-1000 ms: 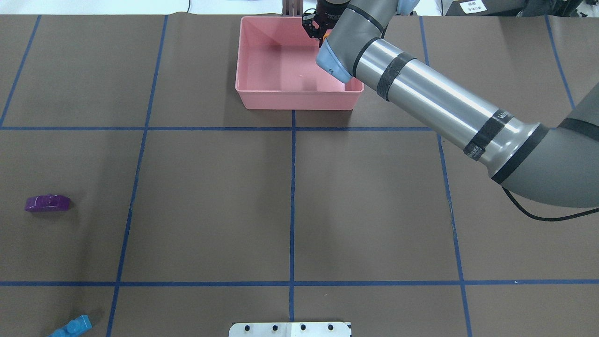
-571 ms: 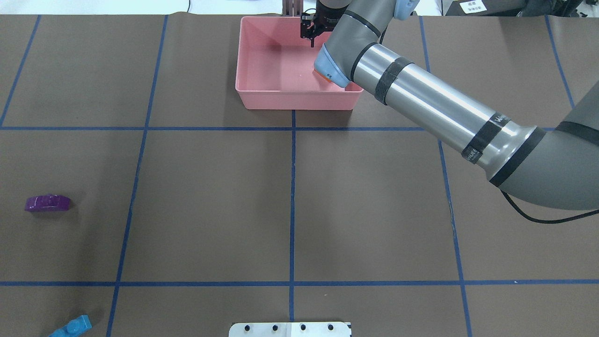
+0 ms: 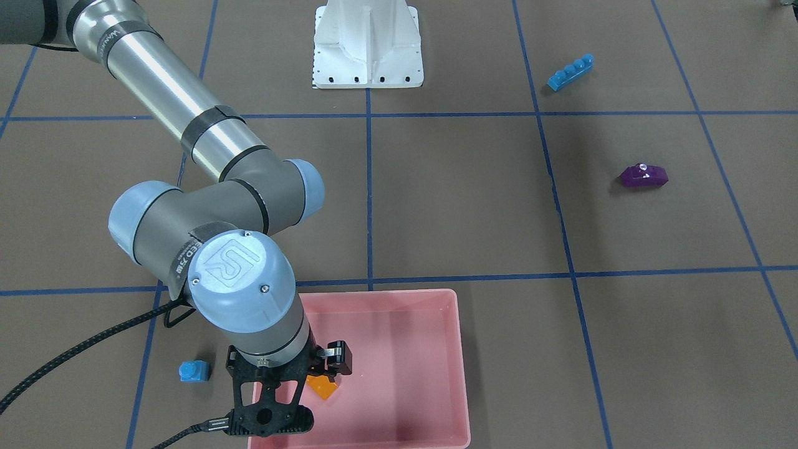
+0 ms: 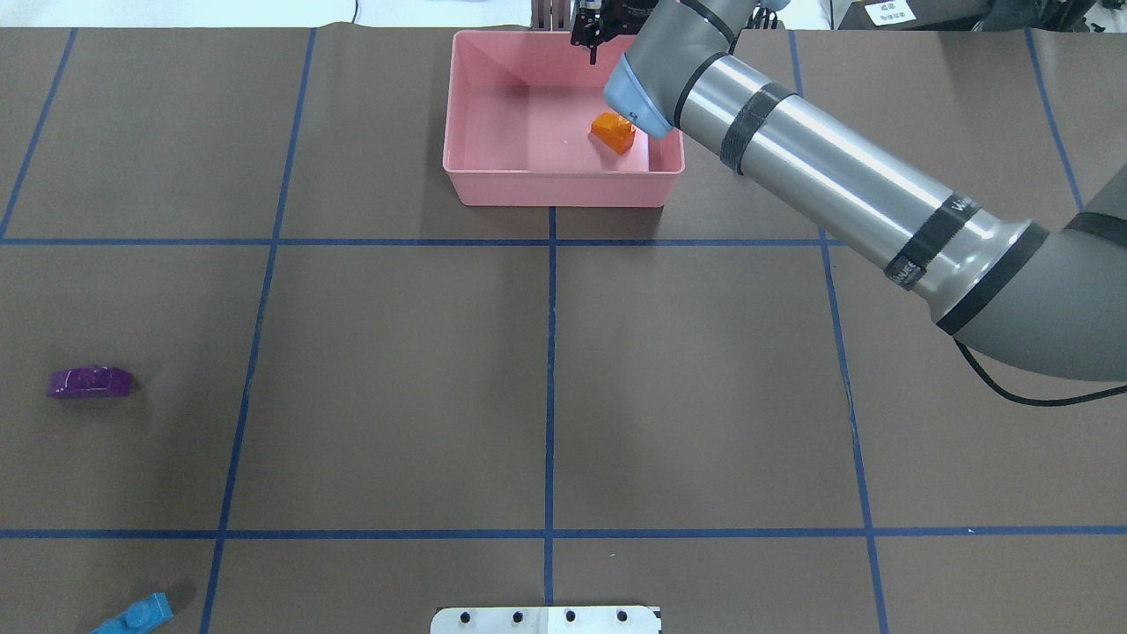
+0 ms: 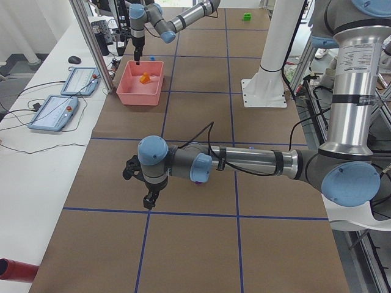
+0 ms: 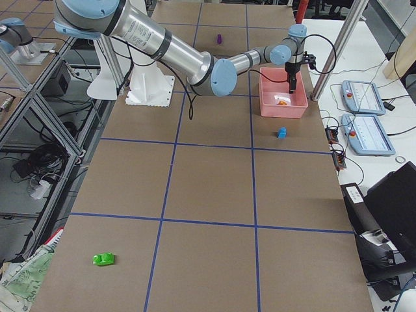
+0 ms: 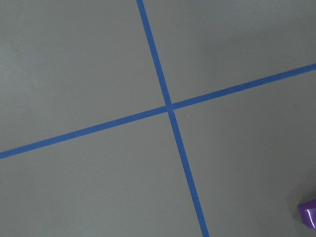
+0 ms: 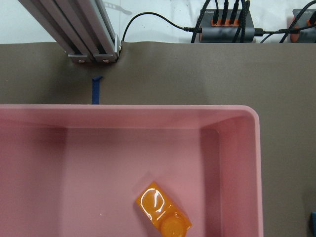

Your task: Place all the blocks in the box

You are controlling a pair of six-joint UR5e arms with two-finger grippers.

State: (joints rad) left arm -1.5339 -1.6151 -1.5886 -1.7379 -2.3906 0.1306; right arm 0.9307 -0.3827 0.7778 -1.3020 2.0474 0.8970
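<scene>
The pink box [image 4: 563, 189] stands at the table's far middle, and the orange block [image 4: 614, 132] lies loose inside it [image 3: 322, 386] [image 8: 163, 216]. My right gripper [image 4: 588, 40] hangs open and empty above the box's far side. The purple block [image 4: 89, 382] and the long blue block [image 4: 134, 616] lie on the near left. The small blue block [image 3: 193, 370] sits just outside the box. The green block [image 6: 103, 259] lies far off on my right end. My left gripper [image 5: 146, 189] hovers near the purple block [image 7: 308, 217]; I cannot tell whether it is open or shut.
The white robot base [image 3: 368, 43] stands at the near middle edge. An aluminium post [image 8: 89, 39] and cables stand just behind the box. A side table with tablets [image 5: 61, 110] runs along the far edge. Blue tape lines grid the brown surface.
The orange block has left my right gripper and now lies in the box. The right gripper has moved up and toward the box's far rim.
</scene>
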